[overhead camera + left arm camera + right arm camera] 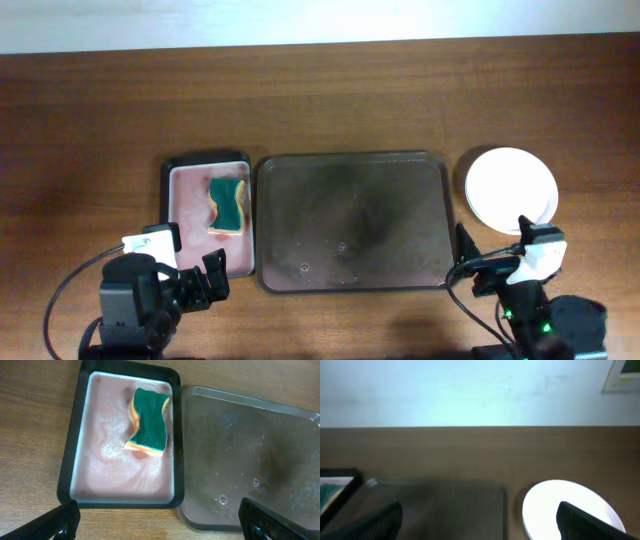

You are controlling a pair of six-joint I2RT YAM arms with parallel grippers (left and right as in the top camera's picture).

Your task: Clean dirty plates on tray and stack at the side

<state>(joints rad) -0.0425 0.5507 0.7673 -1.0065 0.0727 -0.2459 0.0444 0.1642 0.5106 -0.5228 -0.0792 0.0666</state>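
A grey tray (352,222) lies mid-table with no plate on it; it also shows wet in the left wrist view (250,455) and dimly in the right wrist view (445,510). A white plate (511,188) sits on the wood to the tray's right, also in the right wrist view (555,505). A green and yellow sponge (229,204) lies in a black basin of pinkish soapy water (190,200), seen too in the left wrist view (149,420). My left gripper (157,522) is open and empty, near the basin's front edge. My right gripper (480,522) is open and empty, near the tray's front right corner.
The basin (70,460) touches the tray's left side. Bare wood runs along the back of the table up to a pale wall (470,390). Cables trail from both arms at the front edge.
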